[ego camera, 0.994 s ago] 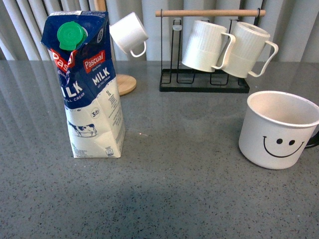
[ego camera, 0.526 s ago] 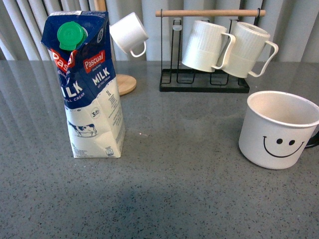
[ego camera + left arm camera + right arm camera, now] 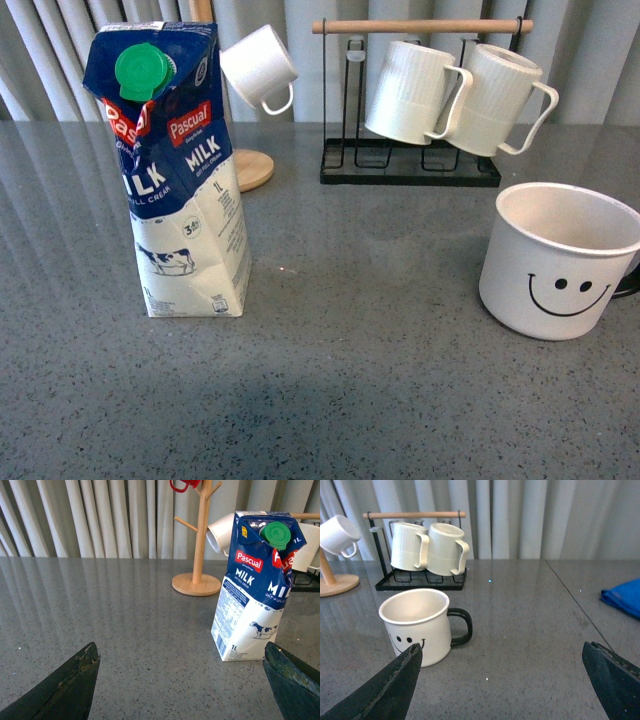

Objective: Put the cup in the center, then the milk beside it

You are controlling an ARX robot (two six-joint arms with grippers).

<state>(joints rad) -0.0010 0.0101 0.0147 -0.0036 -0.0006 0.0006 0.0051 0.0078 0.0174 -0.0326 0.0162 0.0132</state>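
Grey speckled stone forms the tabletop (image 3: 340, 400), and the front view shows neither arm. The cup (image 3: 560, 262) stands upright far to the right, its smiley face towards the camera. The milk (image 3: 180, 190) stands upright well to the left, and the middle between them is bare, so neither step looks begun. Behind the cup a wire rack (image 3: 410, 165) carries two ribbed mugs (image 3: 415, 90); a lift that swings back too far could knock them.

In the left wrist view, the left gripper (image 3: 180, 680) has its fingers spread wide and holds nothing. The carton stands ahead, off towards one finger rather than centred. It is tall and narrow, so a finger clipping its side on approach could tip it. It could also be pushed into the wooden mug tree (image 3: 197, 555) just behind.

In the right wrist view, the right gripper (image 3: 500, 680) is likewise spread and empty. The cup is ahead, nearer one finger, its black handle pointing across the gap. The cup's wall is wide and smooth, so a grip on it may slip. A pinch on the rim or handle taken off-centre could tilt the cup as it rises. A blue cloth (image 3: 622, 597) lies well apart and poses little risk.
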